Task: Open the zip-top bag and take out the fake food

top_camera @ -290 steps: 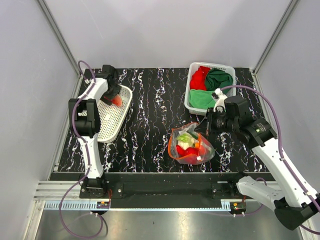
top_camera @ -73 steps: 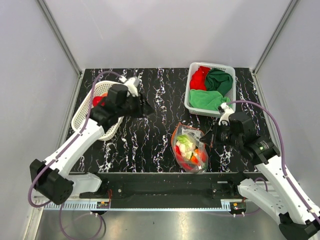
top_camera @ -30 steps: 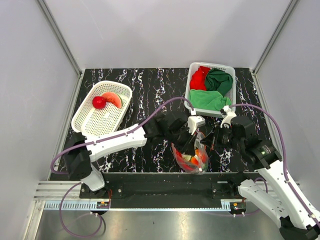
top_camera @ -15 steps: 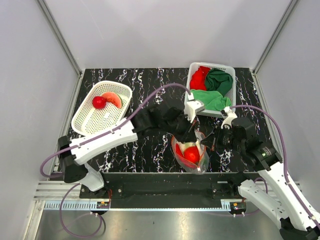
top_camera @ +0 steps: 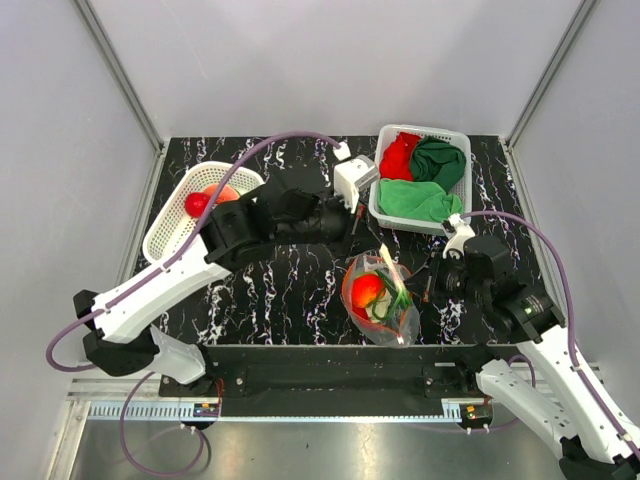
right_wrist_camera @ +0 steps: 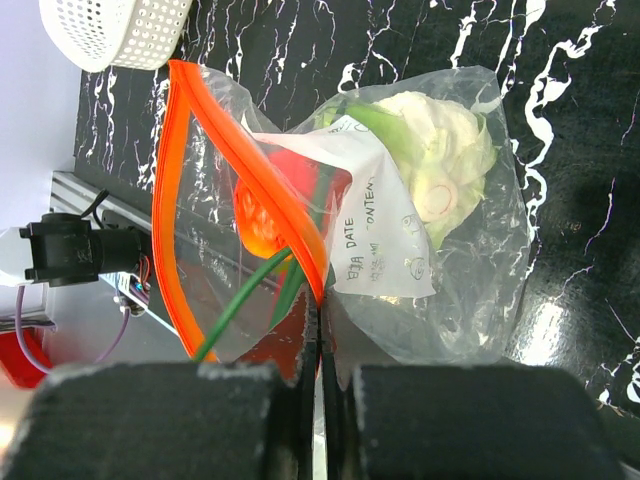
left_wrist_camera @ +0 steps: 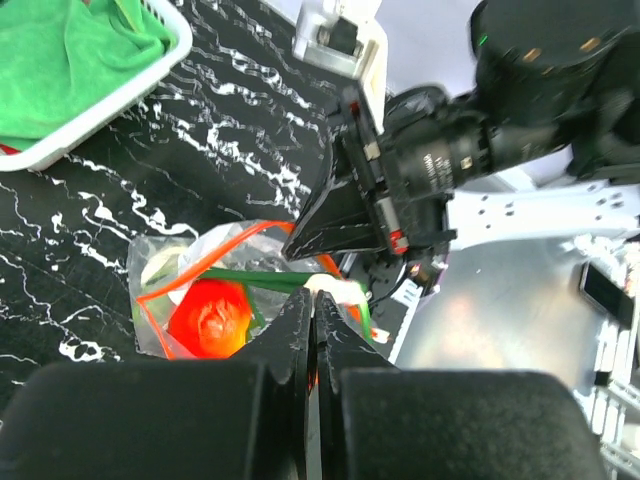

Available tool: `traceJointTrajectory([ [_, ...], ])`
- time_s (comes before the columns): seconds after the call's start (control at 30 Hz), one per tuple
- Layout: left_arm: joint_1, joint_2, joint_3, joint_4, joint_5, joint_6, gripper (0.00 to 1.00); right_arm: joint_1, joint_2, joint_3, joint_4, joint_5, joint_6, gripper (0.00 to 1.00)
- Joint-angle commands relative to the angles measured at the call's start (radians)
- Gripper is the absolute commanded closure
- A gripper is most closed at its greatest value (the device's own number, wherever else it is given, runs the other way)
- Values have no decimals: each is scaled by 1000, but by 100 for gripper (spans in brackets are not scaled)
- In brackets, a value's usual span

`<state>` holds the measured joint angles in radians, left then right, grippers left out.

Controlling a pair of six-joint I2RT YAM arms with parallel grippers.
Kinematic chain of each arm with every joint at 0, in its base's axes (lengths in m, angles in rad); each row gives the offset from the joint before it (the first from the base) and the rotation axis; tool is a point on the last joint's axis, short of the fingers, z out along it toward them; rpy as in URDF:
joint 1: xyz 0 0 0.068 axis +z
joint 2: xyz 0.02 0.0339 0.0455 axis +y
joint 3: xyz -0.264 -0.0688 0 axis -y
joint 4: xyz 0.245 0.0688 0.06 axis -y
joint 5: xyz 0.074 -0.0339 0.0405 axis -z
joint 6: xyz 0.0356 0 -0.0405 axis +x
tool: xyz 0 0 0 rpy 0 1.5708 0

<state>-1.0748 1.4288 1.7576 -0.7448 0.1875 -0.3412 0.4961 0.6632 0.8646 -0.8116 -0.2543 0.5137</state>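
The zip-top bag (top_camera: 381, 300) lies open at lower centre of the tabletop (top_camera: 300, 295), with the right fingers (right_wrist_camera: 230, 420) clamped on its orange strip, the left fingers (left_wrist_camera: 200, 410) pressed together above it holding the pale end of the green stalks, red pieces (top_camera: 198, 205) already in the upper-left basket (top_camera: 165, 240), and fake food (top_camera: 368, 291) still to remove.

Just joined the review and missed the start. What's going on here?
The right gripper is pinching the zip-top bag by its orange zip strip, holding the mouth open. The left gripper is shut and raised just beyond the bag; it holds the pale end of the green stalks. A watermelon slice and a red round fruit lie in the white mesh basket on the left. The cabbage, a red-orange piece and green stalks are in the bag.
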Motion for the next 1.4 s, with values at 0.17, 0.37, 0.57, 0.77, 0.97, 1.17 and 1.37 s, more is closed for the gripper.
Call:
traceJointTrajectory([
  [0.17,35,-39,43,36,138,-68,100,1,-16,-18,23,20,29,100],
  [0.37,75,-162,5,182,139,-113,100,1,-33,2,15,35,32,100],
  [0.57,160,-189,81,191,115,-119,100,1,-23,19,12,27,32,100],
  [0.77,179,-228,149,174,-245,-36,100,1,-36,8,11,20,28,100],
  [0.97,200,-232,68,165,-712,116,100,1,-45,5,9,4,5,100],
  [1.17,398,-199,-125,222,-939,179,100,1,-24,13,8,-13,-1,100],
  [1.37,642,-206,-384,350,-984,16,100,1,22,28,12,-30,-3,100],
])
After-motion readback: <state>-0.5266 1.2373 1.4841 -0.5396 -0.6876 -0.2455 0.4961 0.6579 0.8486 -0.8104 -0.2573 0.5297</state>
